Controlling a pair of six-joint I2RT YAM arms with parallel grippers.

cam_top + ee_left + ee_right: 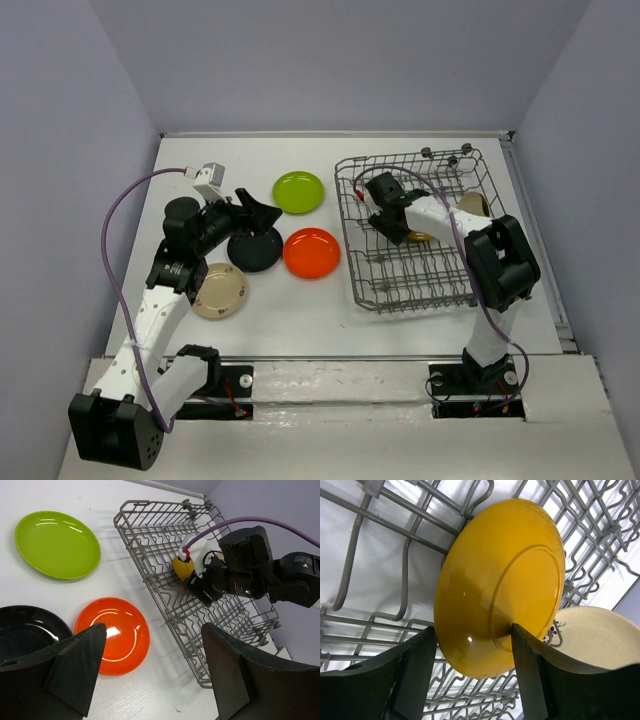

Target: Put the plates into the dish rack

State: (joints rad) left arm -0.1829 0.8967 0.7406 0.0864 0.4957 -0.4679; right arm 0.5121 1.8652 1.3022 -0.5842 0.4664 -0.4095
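Note:
My right gripper reaches into the grey wire dish rack, jaws apart around the lower part of a yellow plate standing on edge between the tines. Its right finger touches the plate's underside. A cream patterned plate stands just behind. My left gripper is open and holds nothing, hovering over the black plate. On the table lie the lime green plate, the orange plate and the beige plate.
The dish rack fills the right half of the table, close to the right wall. The four loose plates cluster left of it, around my left arm. A purple cable loops along each arm.

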